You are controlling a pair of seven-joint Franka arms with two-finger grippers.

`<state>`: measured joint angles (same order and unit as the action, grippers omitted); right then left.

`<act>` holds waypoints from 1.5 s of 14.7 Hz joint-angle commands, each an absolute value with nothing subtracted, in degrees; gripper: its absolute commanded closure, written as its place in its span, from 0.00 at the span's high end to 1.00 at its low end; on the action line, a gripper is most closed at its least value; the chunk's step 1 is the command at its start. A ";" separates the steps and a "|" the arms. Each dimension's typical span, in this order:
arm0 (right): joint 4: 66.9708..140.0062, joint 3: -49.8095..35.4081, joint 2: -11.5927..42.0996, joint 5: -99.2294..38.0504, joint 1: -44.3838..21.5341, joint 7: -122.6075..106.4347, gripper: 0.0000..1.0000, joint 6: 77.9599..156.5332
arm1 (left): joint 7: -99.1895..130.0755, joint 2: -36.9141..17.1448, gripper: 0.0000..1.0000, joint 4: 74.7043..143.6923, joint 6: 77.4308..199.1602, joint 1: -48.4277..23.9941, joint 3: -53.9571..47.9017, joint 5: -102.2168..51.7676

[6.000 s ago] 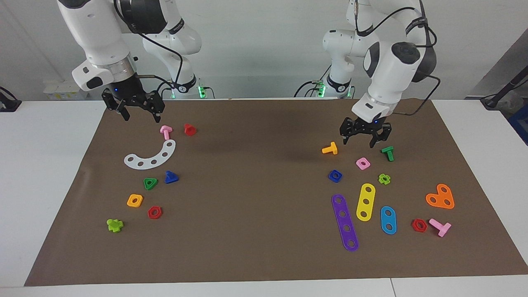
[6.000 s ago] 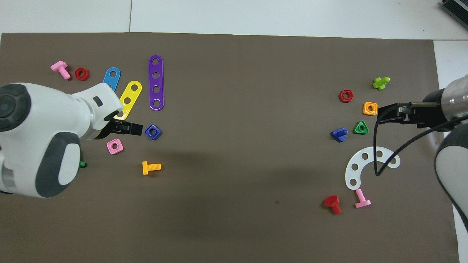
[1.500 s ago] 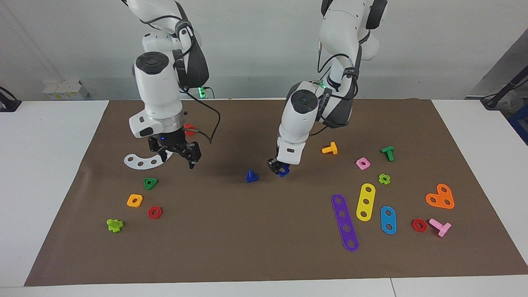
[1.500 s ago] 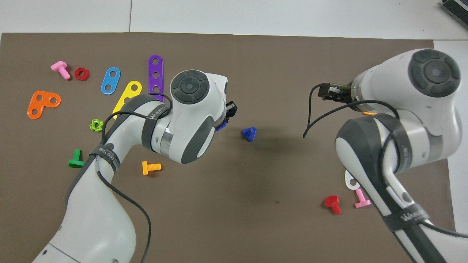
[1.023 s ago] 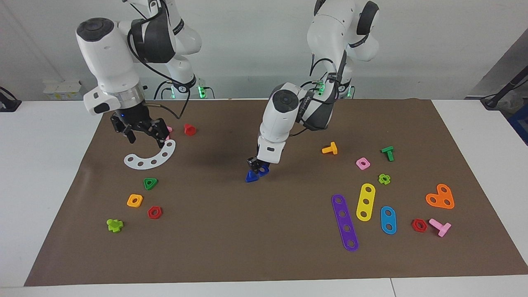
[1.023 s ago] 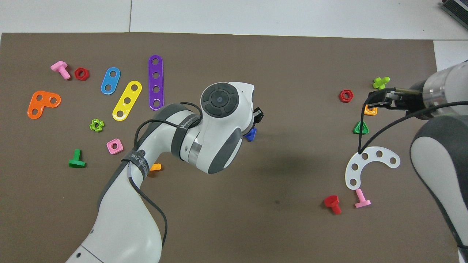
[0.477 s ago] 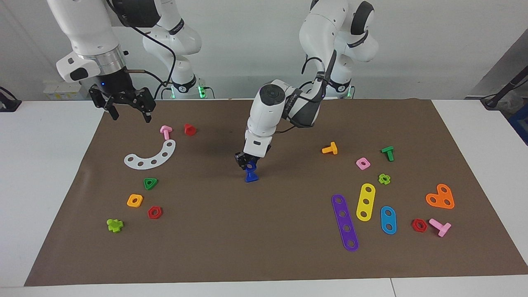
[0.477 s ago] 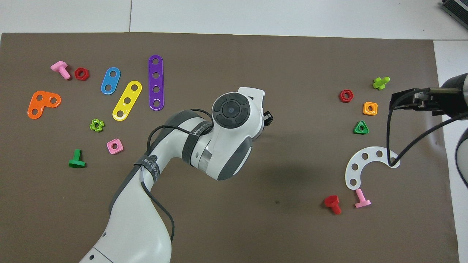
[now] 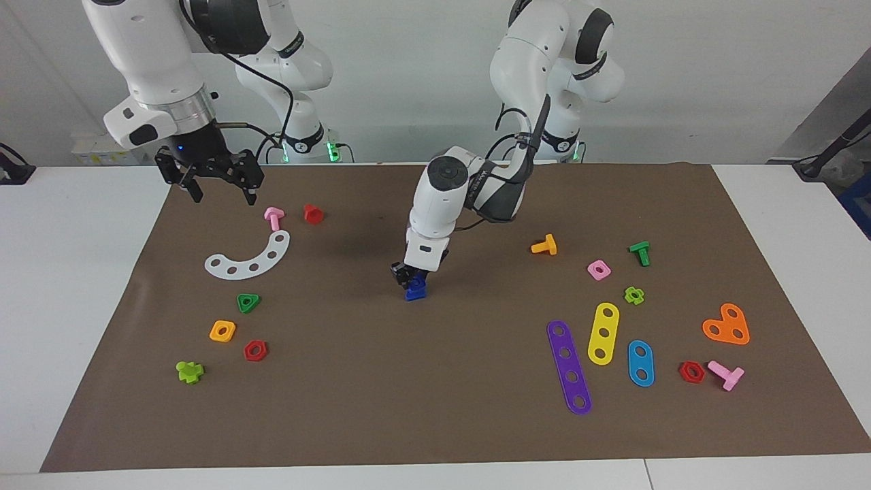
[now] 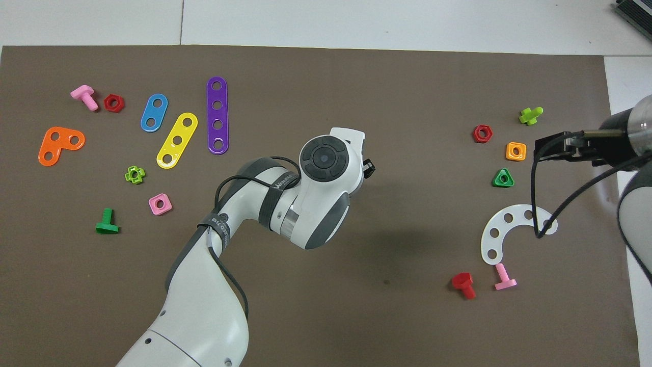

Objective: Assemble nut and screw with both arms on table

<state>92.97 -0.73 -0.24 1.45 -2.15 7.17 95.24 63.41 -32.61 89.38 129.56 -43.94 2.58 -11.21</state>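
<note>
The left gripper (image 9: 409, 273) is down low in the middle of the mat (image 9: 435, 408), clamped on the nut (image 9: 416, 279). The nut sits right on top of the screw (image 9: 415, 294), which stands on the mat with its head down. From the facing view the two blue pieces look stacked and touching, but I can't tell how far the nut is seated on the shaft. In the overhead view the left arm's wrist covers both pieces, so nothing to read there.

The right gripper (image 9: 216, 178) hangs in the air over the mat's edge at the right arm's end, fingers spread and nothing in them, just waiting. The pink screw (image 9: 273, 217) and red screw (image 9: 313, 214) lie near it on the mat, with the white curved strip (image 9: 250, 260) a bit farther from the robots.

The green triangle nut (image 9: 248, 302), orange nut (image 9: 222, 331) and red hex nut (image 9: 255, 350) are in a cluster at that same end. The purple strip (image 9: 569, 367), yellow strip (image 9: 603, 333) and pink nut (image 9: 598, 270) are at the left arm's end, well apart from the blue pair
</note>
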 commanded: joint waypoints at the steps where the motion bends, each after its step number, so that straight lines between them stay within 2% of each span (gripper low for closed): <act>1: 94.57 -0.88 -1.58 0.00 -1.67 5.19 1.00 94.66 | 63.54 -32.96 0.00 89.91 129.46 -44.65 3.25 -9.14; 4: 94.57 -0.88 -1.67 0.09 -1.67 5.27 1.00 94.22 | 63.55 -33.49 0.00 90.26 129.55 -45.35 3.25 -9.14; 5: 94.57 -0.88 -1.67 0.09 -1.76 5.27 1.00 94.04 | 63.54 -33.49 0.40 90.09 129.29 -45.26 3.34 -9.14; 6: 94.48 -0.88 -1.67 0.09 -1.76 5.36 1.00 94.04 | 63.54 -33.49 0.71 89.83 128.59 -45.26 3.51 -9.05; 7: 94.48 -0.88 -1.76 0.09 -1.84 5.97 1.00 93.78 | 63.54 -33.49 0.90 89.22 126.32 -45.09 3.78 -8.62; 8: 94.48 -0.88 -1.76 0.09 -1.85 6.15 1.00 93.69 | 63.37 -33.40 1.00 88.08 122.56 -44.57 3.78 -6.70; 10: 94.48 -0.97 -2.02 0.09 -1.85 6.24 1.00 93.60 | 63.11 -32.53 1.00 86.40 118.49 -43.95 4.13 -6.59; 14: 94.66 -0.97 -3.07 0.09 -1.93 8.61 1.00 91.94 | 57.60 -24.55 1.00 86.66 110.68 -35.87 3.51 -6.94; 19: 94.66 -0.97 -3.78 0.09 -1.58 8.61 1.00 90.79 | 33.89 -13.11 1.00 87.71 91.62 -24.98 3.78 -7.03; 22: 94.66 -0.97 -3.78 0.09 -1.58 8.70 1.00 90.88 | 13.86 -9.85 1.00 87.71 83.25 -17.51 3.95 -6.94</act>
<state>93.22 -0.75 -2.51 1.44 -2.14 7.65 91.05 24.42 -12.46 85.40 86.42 -21.29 4.53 -7.64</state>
